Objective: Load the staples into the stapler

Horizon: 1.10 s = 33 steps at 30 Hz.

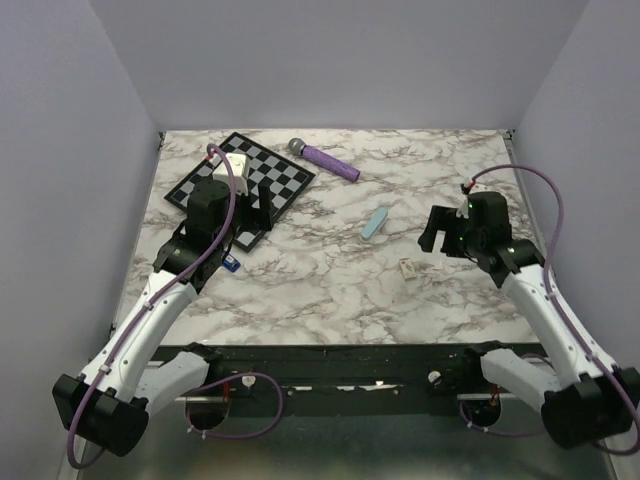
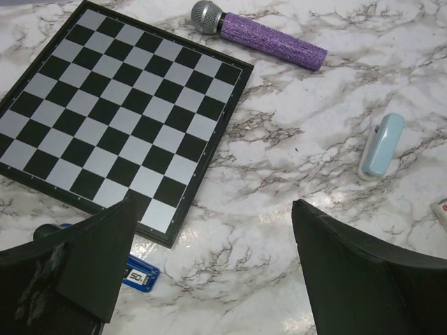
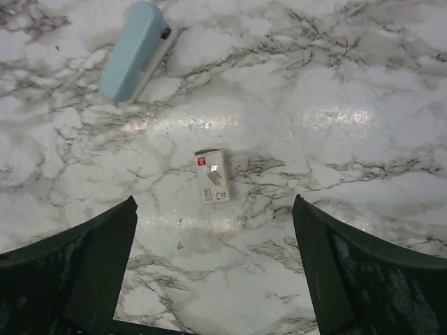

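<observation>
On the table point(image 1: 330, 290), small white box point(image 3: 211, 175) shut — contents hidden, left tool point(image 2: 213, 206) and right tool point(image 3: 214, 209) both released

One item point(image 2: 142, 273) is mostly hidden behind a finger point(image 2: 98, 258) of the left gripper point(image 2: 213, 209) in left wrist view, w/ only a blue labelled end showing. Small box point(image 2: 441, 211) is cut off by the right edge there, and its print is too small to read in right wrist view. Chessboard point(image 1: 268, 177) is partly covered by the left gripper from top.

Marble table point(image 1: 330, 280), pale lilac walls point(image 1: 340, 60)
</observation>
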Tool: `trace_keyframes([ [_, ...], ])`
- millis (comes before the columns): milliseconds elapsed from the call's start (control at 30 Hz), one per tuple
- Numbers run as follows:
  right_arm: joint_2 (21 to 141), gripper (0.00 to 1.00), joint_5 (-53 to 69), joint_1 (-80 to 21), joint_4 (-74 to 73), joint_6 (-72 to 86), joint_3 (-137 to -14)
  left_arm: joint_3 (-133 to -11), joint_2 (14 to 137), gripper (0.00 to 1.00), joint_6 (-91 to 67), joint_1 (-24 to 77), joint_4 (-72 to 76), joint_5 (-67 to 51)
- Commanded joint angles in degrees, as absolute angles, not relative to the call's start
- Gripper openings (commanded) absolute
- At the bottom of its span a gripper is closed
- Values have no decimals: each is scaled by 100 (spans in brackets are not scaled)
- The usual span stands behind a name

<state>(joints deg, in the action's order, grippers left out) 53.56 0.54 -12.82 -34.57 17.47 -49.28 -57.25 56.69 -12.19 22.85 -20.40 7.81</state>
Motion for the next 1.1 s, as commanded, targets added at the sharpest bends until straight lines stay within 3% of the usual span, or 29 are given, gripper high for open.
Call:
trace_keyframes([
  [0,6414,98,306,-1327,-3858,1802,-5211,-5458,5370,99,-844,2268,-1406,589],
  [133,7565,91,422,-1415,-3745,1697,-5379,-5423,5405,99,-791,2268,-1415,896],
  [367,8576,84,211,-1731,-3428,1608,-5598,-5449,5528,99,-817,2268,-1441,932],
  [767,9474,73,-228,-2188,-3287,1450,-5801,-5432,5625,99,-809,2250,-1424,949],
  [1067,9729,57,-439,-2750,-3278,1178,-5888,-5440,5669,99,-817,2250,-1441,879],
])
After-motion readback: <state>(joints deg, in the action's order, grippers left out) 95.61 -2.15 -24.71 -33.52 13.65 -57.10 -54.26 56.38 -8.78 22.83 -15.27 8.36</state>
